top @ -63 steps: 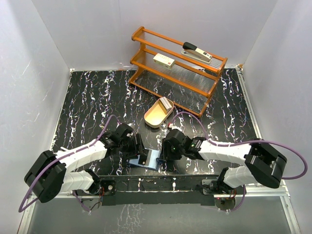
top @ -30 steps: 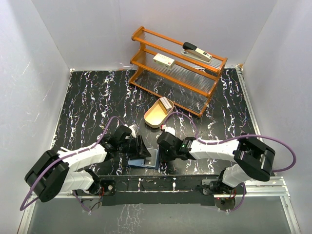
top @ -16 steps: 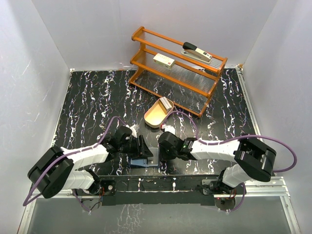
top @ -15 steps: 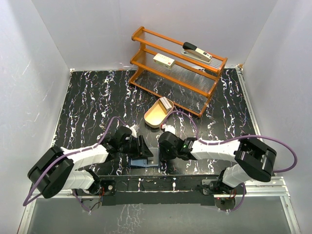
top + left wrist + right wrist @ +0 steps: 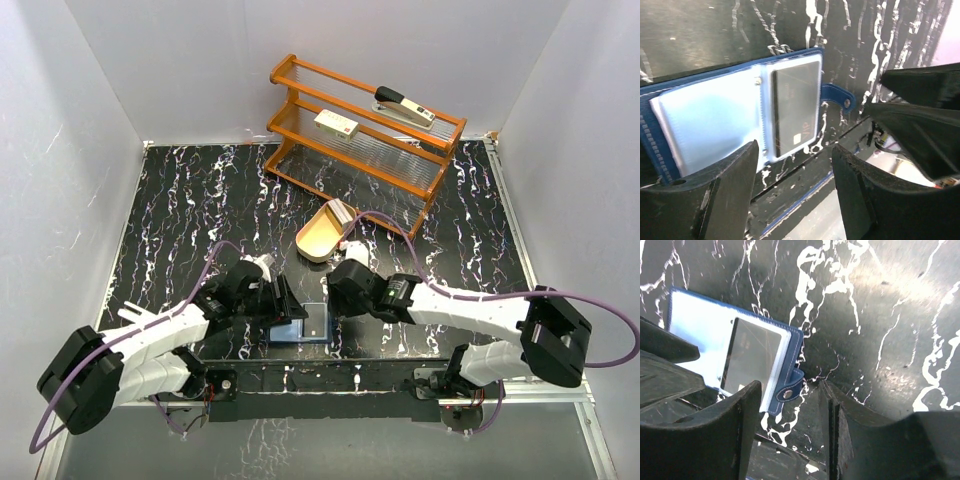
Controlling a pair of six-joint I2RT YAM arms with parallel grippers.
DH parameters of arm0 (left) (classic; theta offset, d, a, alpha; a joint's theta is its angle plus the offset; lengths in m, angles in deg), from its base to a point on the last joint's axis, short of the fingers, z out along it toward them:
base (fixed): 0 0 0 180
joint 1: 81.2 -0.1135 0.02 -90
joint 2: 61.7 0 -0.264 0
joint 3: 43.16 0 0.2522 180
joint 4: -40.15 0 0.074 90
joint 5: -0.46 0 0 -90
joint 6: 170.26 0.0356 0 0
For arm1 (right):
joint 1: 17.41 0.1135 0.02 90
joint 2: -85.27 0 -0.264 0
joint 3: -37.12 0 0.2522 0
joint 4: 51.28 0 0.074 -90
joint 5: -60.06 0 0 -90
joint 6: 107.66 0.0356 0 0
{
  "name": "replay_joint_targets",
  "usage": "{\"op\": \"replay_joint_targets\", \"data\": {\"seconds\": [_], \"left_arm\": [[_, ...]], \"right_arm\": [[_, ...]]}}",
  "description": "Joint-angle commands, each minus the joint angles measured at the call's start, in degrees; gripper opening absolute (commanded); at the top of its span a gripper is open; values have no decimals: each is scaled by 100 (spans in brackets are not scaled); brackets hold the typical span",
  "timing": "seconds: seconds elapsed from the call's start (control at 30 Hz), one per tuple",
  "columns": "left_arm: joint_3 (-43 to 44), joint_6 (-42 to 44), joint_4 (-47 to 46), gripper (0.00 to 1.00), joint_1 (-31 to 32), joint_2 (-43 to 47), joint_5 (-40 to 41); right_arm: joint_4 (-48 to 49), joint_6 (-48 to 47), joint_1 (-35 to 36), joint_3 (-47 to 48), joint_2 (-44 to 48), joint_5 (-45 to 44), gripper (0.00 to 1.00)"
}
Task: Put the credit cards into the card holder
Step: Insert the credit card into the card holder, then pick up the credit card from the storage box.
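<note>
Holder (image 5: 303, 325) spread flat so the one card (image 5: 795, 112) inside faces up.
Left gripper (image 5: 795, 200) and right gripper (image 5: 790, 440) hover, jaws apart, empty.

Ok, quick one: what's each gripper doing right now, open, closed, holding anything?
Left gripper: open, holding nothing.
Right gripper: open, holding nothing; the card holder lies spread open below it.

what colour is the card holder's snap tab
Dark blue snap tab with a small silvery stud, clearest in the right wrist view.
</note>
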Motion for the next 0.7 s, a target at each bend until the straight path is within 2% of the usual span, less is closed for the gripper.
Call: {"op": "replay_joint_targets", "data": {"seconds": [0.0, 0.27, 0.43, 0.67], "left_arm": [[323, 372, 1098, 59, -212, 111, 472], [138, 442, 1838, 59, -843, 568, 459], [157, 516, 2387, 61, -928, 942, 753], [227, 563, 2403, 61, -933, 784, 851]], "right_arm": [[-272, -435, -146, 797, -62, -615, 49], [-801, -1572, -567, 2338, -1077, -1210, 56], [-946, -2082, -987, 3216, -1816, -1421, 59], [-1113, -2660, -1401, 4196, -2856, -1978, 59]]}}
